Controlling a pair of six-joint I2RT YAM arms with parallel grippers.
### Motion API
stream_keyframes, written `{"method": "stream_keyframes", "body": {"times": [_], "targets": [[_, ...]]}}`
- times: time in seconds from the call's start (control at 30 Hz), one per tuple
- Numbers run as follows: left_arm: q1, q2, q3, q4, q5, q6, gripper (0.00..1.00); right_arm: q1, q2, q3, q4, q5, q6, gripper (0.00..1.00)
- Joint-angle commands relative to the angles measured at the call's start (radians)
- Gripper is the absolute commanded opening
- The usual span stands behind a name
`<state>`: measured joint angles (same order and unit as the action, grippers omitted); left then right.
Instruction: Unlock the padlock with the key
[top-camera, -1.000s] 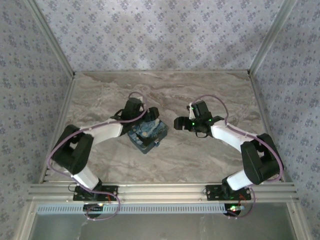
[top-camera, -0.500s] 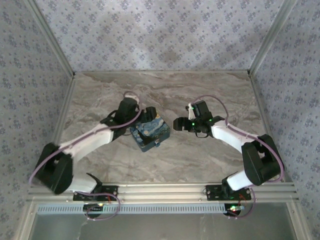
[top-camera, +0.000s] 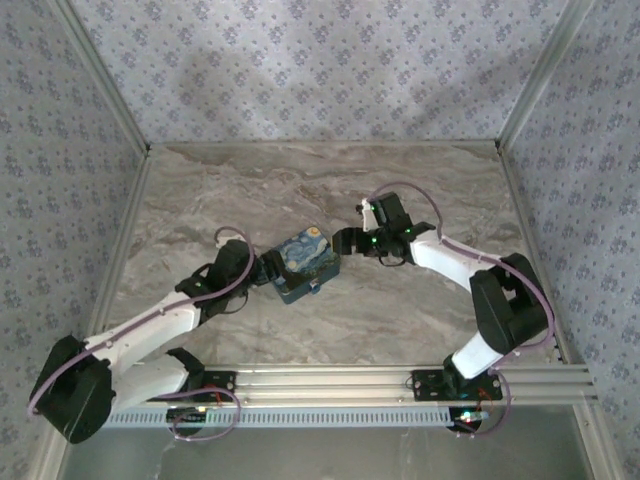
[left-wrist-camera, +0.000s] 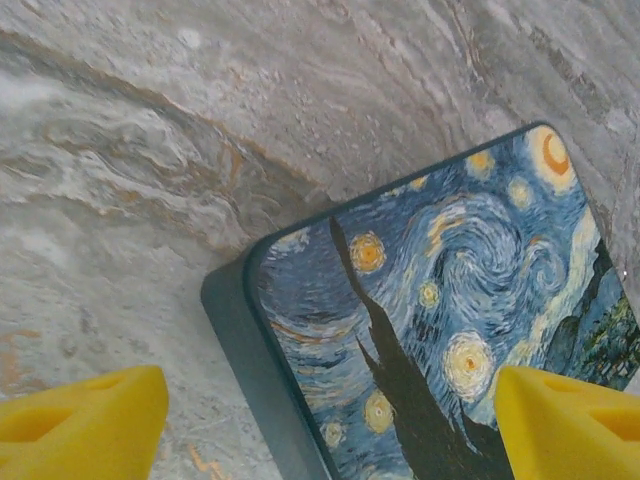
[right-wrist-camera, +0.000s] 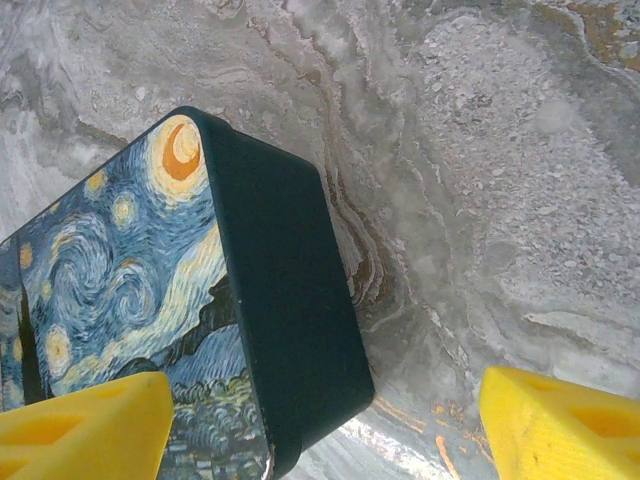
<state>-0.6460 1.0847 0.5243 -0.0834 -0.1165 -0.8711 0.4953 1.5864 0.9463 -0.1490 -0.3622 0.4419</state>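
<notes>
Top external, set against a second before: swung left arm (top-camera: 150, 335) back and low toward its base, leaving left gripper (top-camera: 265, 270) just beside the left edge of the box (top-camera: 305, 262), and eased right gripper (top-camera: 343, 242) in to its right corner. Kept both with fingers (left-wrist-camera: 80, 415) apart, clamped on nothing, each straddling a box edge, over lid (left-wrist-camera: 450, 300) and table (top-camera: 420, 300). Judged as repositioning round the box, with no unlocking begun: could not make out padlock or key, save perhaps a small pale piece (top-camera: 314, 287) at the near edge, too small to name.
</notes>
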Motion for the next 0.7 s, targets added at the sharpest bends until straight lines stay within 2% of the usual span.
{"method": "stream_keyframes", "body": {"times": [0.0,0.37,0.67], "targets": [[-0.009,0.07,0.034,0.15,0.053,-0.027,0.85,0.009,0.025,0.034,-0.004,-0.033,-0.019,0.8],[-0.007,0.312,0.218,0.186,0.096,0.053,0.84,0.006,0.047,0.045,-0.017,-0.061,-0.022,0.71],[0.021,0.511,0.405,0.2,0.174,0.109,0.84,-0.022,0.076,0.085,-0.016,-0.054,-0.012,0.7]]}}
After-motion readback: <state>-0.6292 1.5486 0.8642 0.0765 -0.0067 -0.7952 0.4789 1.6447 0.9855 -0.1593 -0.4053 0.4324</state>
